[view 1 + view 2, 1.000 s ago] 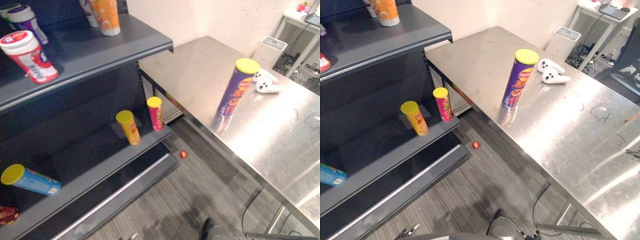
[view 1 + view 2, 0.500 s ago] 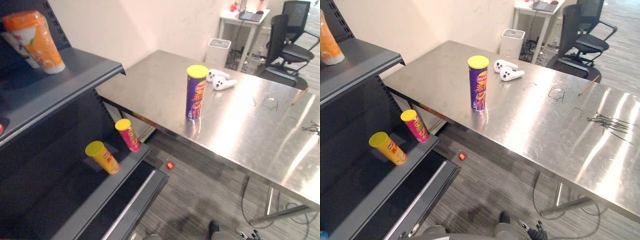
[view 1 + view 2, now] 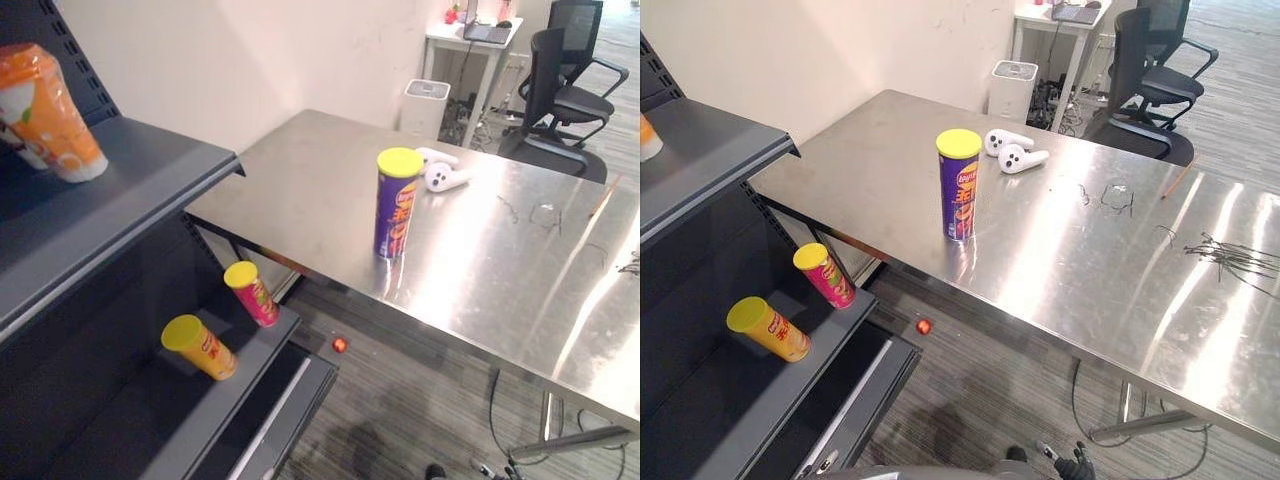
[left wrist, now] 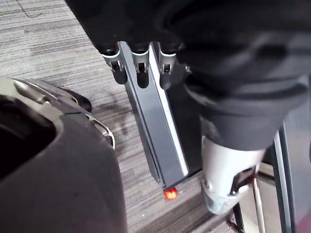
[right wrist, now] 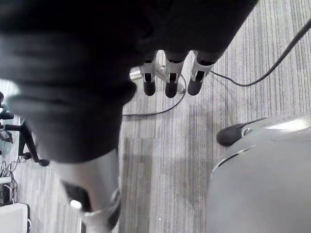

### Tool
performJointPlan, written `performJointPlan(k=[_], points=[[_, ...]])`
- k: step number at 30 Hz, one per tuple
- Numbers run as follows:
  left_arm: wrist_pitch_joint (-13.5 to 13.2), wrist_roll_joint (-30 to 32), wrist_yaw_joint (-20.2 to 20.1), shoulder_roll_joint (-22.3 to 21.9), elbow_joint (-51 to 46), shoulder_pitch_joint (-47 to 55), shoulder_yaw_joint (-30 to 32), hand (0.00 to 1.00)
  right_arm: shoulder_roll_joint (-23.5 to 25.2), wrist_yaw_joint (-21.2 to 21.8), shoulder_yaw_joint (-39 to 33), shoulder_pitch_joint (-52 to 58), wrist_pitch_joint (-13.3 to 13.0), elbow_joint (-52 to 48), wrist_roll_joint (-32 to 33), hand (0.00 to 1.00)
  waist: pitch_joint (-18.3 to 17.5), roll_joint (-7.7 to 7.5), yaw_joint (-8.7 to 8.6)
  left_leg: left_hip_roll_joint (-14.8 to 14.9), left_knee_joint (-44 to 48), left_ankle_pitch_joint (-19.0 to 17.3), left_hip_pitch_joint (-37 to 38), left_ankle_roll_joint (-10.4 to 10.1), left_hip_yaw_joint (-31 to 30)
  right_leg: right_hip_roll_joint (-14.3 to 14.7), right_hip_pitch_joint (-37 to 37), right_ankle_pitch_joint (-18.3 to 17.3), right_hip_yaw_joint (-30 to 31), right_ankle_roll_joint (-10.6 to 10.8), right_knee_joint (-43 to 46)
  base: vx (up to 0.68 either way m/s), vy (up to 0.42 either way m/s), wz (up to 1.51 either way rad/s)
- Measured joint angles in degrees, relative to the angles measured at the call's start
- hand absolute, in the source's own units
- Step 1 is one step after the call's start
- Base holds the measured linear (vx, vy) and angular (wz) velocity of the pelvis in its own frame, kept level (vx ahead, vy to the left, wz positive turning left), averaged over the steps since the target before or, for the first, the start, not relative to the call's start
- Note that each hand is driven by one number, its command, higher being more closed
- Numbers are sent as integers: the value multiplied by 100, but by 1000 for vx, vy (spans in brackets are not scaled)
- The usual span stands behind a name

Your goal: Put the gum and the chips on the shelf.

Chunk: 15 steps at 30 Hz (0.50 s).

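- The tall purple chips can with a yellow lid (image 3: pixel 397 203) stands upright on the steel surface (image 3: pixel 500 260), just in front of white earbud-shaped objects (image 3: pixel 440 172).
- The left hand (image 4: pixel 141 73) and right hand (image 5: pixel 170 82) hang with fingers straight, holding nothing.
- Best to wrap the can at mid-height and keep it upright on the way to the dark grey metal shelf (image 3: pixel 150 180) left of the can.

White earbud-shaped objects (image 3: pixel 1018 158) lie on the steel table (image 3: pixel 1090 262)

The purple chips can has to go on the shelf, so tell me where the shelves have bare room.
Upper shelf: bare from the orange container to the corner nearest the table. Lower shelf: the pink can and the yellow can crowd the end by the table; past the yellow can, away from the table, the board is bare as far as a blue can.
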Motion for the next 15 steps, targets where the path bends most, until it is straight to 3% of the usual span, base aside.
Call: performJointPlan(k=[7,11,15], points=[[-1,-1,-38,5,-18,21,29,0,89,-151,-121,4,-19,52,328,0,-58,-43,34,51,-127,-12,77,-17,153,50,-33,70,-5,72,-17,-74,-23,-6],[5,8,-40,-73,-58,42,271,0,312,-309,-534,51,-89,47,898,0,-130,-157,47,166,-195,-10,166,-63,305,137,-62,73,51,51,-23,-125,-59,-17],[16,27,-42,-174,-73,91,539,0,395,-502,-1144,92,-88,-6,1393,0,-246,-167,51,219,-192,-29,187,-124,417,181,-119,83,52,27,-18,-51,-28,-15]])
